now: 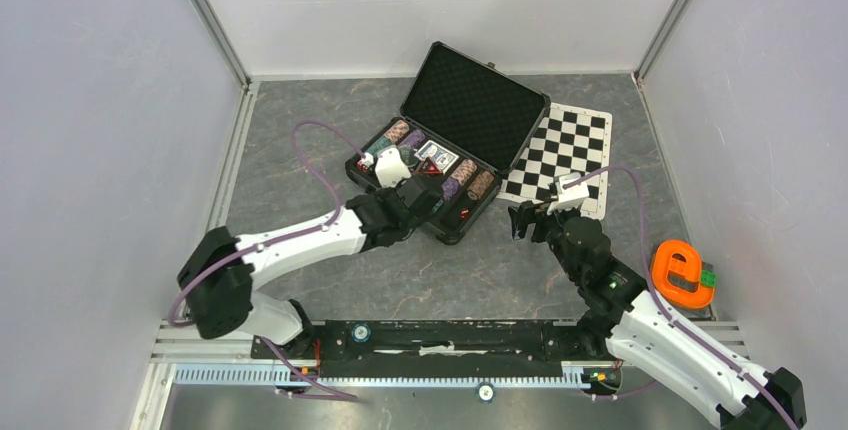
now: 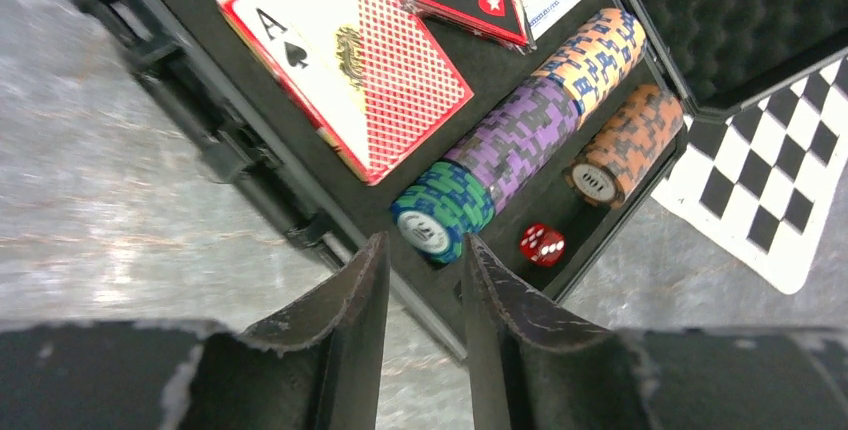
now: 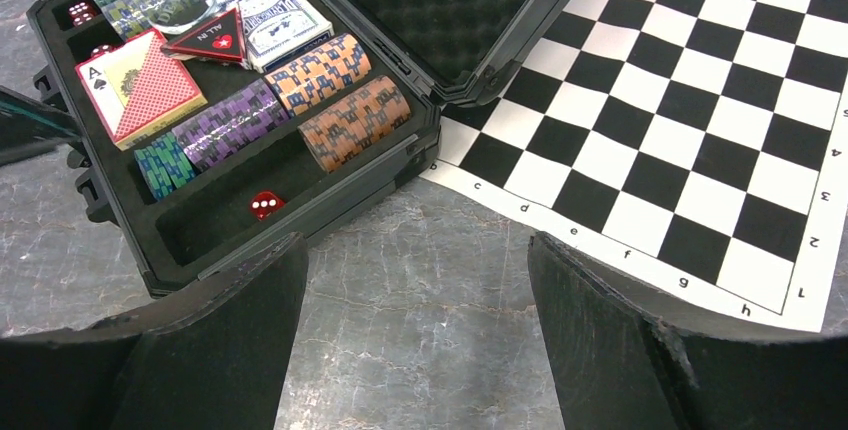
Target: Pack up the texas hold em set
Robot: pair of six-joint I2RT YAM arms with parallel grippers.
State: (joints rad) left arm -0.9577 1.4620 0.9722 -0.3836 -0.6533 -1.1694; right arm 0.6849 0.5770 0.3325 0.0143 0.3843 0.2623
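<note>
Lying open toward the middle of the counter's far edge, the black case (image 1: 478, 100) holds rows of chips (image 2: 520, 135), a red-backed deck (image 2: 350, 60) and a red die (image 2: 542, 243) in its foam tray, with the chequered mat (image 1: 575, 145) just beside it toward the far right corner. The left gripper (image 2: 424, 250) hangs over the case's near rim, its fingers drawn to a narrow gap and grasping nothing, with the green chip stack (image 2: 440, 212) just beyond its tips. The right gripper (image 3: 418, 250) is spread wide and empty over bare counter, just off the case's near right-hand corner.
</note>
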